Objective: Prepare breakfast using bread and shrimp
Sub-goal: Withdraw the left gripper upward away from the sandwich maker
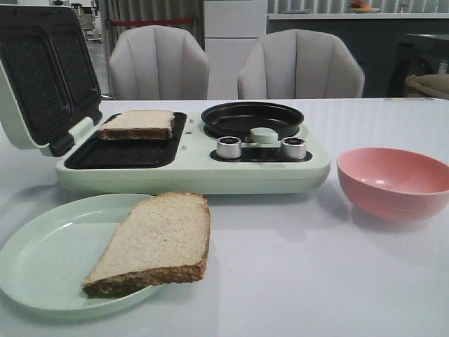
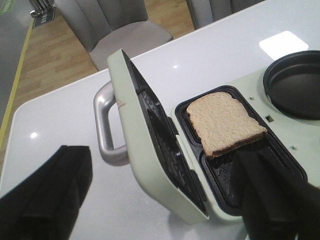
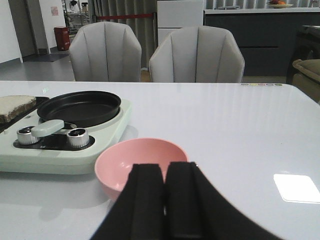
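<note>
a pale green breakfast maker (image 1: 189, 172) sits on the white worktop (image 1: 316, 281) with its lid (image 1: 42, 77) standing open at the left. one slice of bread (image 1: 137, 124) lies in the far part of the open sandwich plate (image 1: 126, 151), its near edge raised over the divider; the left wrist view shows the same slice (image 2: 224, 121) resting across the rear compartment. a second slice of bread (image 1: 156, 243) lies on a pale green plate (image 1: 42, 260) in front of the machine, overhanging the plate's right rim. a round black pan (image 1: 252, 119) sits on the machine's right half, behind two silver knobs (image 1: 229, 147). a pink bowl (image 1: 396, 182) stands to the right of the machine, apart from it; no shrimp can be made out in any view. the left gripper (image 2: 165, 200) hovers near the open lid, its black fingers (image 2: 47, 192) spread wide with nothing between them. the right gripper (image 3: 165, 200) hangs well back from the pink bowl, its fingers (image 3: 145, 200) pressed together, empty.
</note>
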